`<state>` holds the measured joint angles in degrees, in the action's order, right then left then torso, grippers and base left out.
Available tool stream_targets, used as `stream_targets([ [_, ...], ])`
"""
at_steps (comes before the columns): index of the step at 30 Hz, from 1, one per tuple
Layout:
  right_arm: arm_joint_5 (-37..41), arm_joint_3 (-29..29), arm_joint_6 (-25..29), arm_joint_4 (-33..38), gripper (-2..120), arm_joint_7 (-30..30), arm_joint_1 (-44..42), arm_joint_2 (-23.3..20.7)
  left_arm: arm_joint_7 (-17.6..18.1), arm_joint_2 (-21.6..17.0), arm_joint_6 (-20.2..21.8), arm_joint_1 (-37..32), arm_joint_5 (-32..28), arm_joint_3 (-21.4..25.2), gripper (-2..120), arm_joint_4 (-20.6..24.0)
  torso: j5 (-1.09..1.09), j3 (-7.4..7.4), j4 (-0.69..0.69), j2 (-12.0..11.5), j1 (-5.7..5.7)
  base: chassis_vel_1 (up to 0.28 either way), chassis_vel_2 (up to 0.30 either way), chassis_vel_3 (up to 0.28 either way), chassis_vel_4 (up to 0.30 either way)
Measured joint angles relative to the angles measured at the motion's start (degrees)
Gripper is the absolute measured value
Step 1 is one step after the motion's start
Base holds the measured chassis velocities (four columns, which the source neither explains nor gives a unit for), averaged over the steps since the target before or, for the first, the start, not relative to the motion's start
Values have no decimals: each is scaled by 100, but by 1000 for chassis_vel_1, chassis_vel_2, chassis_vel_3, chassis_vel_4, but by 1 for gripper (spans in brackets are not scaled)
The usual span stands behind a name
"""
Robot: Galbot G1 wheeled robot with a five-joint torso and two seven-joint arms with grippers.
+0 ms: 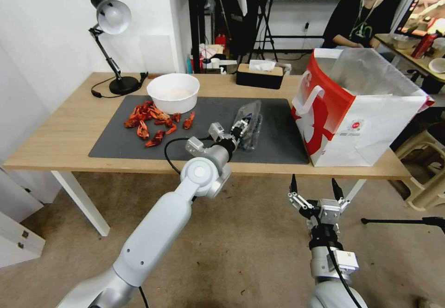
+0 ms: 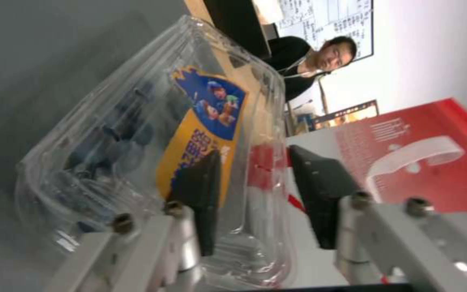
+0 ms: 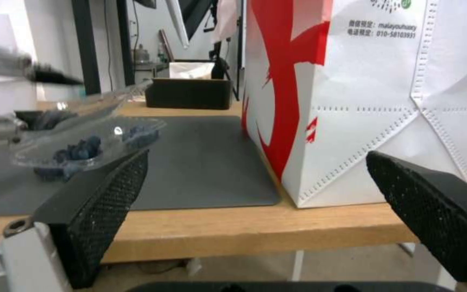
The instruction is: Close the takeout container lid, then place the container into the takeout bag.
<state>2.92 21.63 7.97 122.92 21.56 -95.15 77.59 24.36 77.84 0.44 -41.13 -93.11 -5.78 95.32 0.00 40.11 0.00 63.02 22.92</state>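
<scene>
One gripper, the left gripper (image 1: 241,127), is closing on the takeout container lid (image 1: 248,113); thin plastic could slip or buckle.

The right gripper (image 1: 315,192) is moving, open, in front of the table edge.

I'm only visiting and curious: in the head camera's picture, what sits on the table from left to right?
Desk lamp → red crayfish pieces → white bowl → the container, with the left gripper at it → the takeout bag.
</scene>
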Motion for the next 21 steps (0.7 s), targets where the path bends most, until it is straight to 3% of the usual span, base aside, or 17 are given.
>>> stream_targets([
  [4,644,1,-373,131,100,45,319,-164,-10,-25,-10,1,360,-116,11,-105,0,0,0,1,0,0,0,0,0],
  [8,1405,12,-800,287,99,136,565,-329,-6,-34,-15,67,557,-240,0,-185,1,0,0,1,0,0,0,0,0],
  [10,1515,14,-858,309,99,151,597,-353,-3,-34,-14,79,574,-257,0,-196,0,0,-2,1,0,0,0,0,0],
  [11,2099,15,-1167,402,99,243,795,-484,11,-42,-10,103,633,-307,0,-223,0,0,-1,1,0,0,0,0,0],
  [12,2099,15,-1167,402,99,243,795,-484,11,-42,-10,103,633,-307,0,-223,0,0,-1,1,0,0,0,0,0],
  [15,3078,22,-1599,446,99,389,1165,-744,51,-52,-5,154,679,-362,0,-257,0,0,2,1,0,0,0,0,0],
  [21,4147,13,-1922,396,99,583,1621,-1013,71,-62,-1,168,730,-397,0,-272,1,0,0,1,0,0,0,0,0],
])
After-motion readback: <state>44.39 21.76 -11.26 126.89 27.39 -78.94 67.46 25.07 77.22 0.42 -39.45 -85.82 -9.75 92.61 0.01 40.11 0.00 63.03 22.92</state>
